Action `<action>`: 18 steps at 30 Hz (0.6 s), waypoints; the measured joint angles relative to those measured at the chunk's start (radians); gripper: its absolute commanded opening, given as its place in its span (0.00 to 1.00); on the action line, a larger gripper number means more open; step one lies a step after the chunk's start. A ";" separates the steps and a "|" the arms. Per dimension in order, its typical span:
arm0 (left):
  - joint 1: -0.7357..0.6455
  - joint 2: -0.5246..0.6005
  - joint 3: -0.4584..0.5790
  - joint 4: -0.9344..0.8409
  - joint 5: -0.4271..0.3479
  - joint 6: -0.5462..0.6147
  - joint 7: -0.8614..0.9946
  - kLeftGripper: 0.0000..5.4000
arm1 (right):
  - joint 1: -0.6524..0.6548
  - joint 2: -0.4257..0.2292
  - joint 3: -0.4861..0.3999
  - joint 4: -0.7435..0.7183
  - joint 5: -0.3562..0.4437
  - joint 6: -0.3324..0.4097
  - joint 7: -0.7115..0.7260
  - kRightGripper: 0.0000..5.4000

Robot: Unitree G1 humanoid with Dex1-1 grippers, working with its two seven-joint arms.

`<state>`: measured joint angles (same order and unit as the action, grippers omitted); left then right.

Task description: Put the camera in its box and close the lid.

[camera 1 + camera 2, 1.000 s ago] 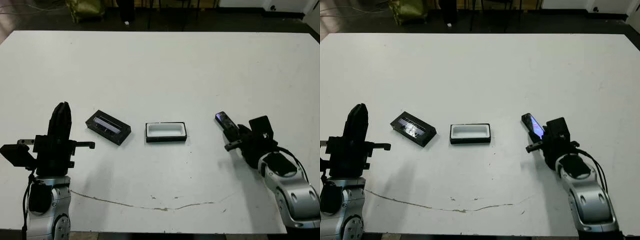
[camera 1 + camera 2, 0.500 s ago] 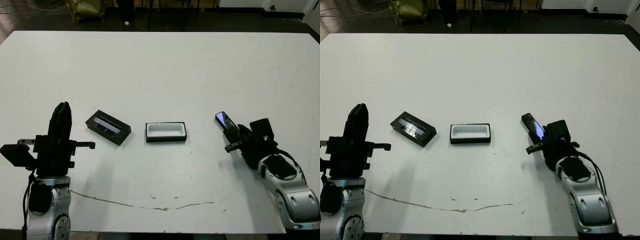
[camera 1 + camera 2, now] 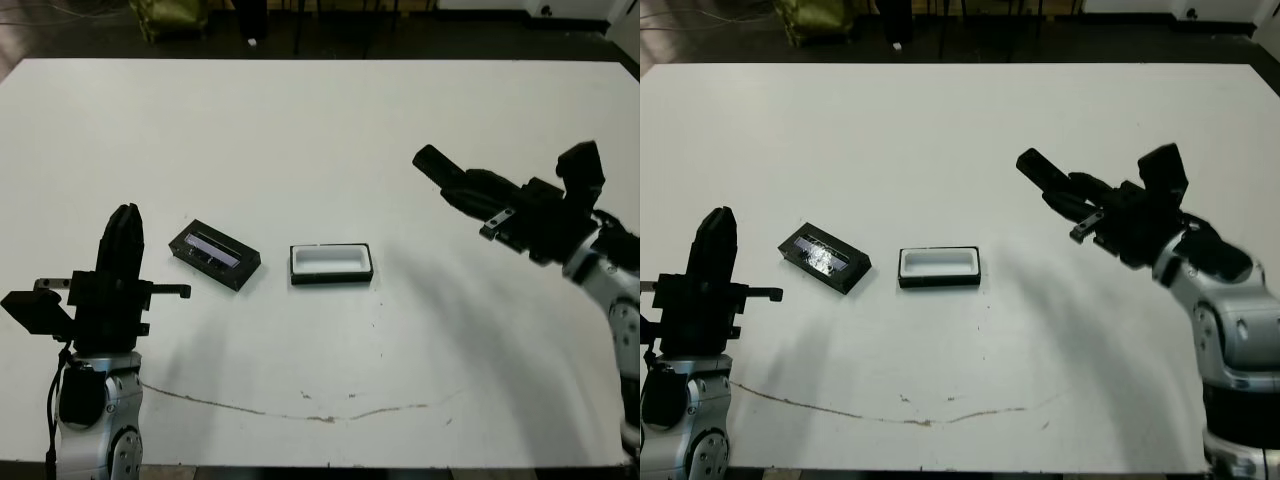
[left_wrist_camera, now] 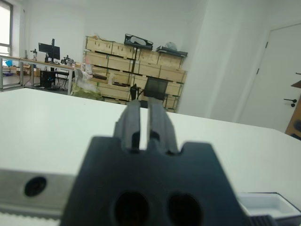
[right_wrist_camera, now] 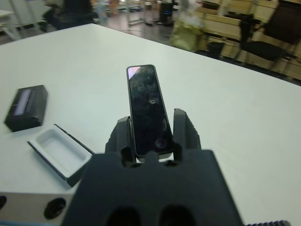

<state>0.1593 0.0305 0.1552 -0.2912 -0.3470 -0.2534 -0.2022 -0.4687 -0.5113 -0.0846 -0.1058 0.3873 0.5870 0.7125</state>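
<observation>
While the left end effector (image 3: 124,232) stands upright at the lower left of the head view, its two black fingers pressed nearly together with nothing between them, a thin brownish crack line (image 3: 300,412) runs along the near edge of the white worktop (image 3: 320,130).

A little farther in, left of the frame's centre, the lid (image 3: 215,254) lies flat and turned at an angle, a black rectangle with a bluish-grey shiny strip on top. Just right of it, close but not touching, sits the box (image 3: 331,264), a shallow black tray with a white lining, open and with nothing inside.

At the right of the frame, the right end effector (image 3: 462,186) is lifted above the worktop, well apart from the box, pointing toward the upper left. Its fingers are clamped on the camera (image 5: 147,110); the right wrist view shows this slim black bar gripped between them at its lower end, glossy face up.

Beyond the far edge lies dark floor.
</observation>
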 measured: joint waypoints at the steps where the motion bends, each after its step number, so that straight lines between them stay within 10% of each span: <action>1: -0.001 0.000 0.000 0.002 0.002 -0.005 -0.001 0.00 | -0.028 -0.001 0.016 0.032 -0.001 -0.011 0.026 0.06; 18: -0.016 0.001 0.000 0.066 0.017 -0.079 -0.036 0.00 | -0.348 0.017 0.309 0.481 -0.228 -0.373 0.421 0.06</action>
<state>0.1434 0.0312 0.1555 -0.2254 -0.3303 -0.3327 -0.2386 -0.8163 -0.4946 0.2243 0.3755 0.1590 0.2138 1.1332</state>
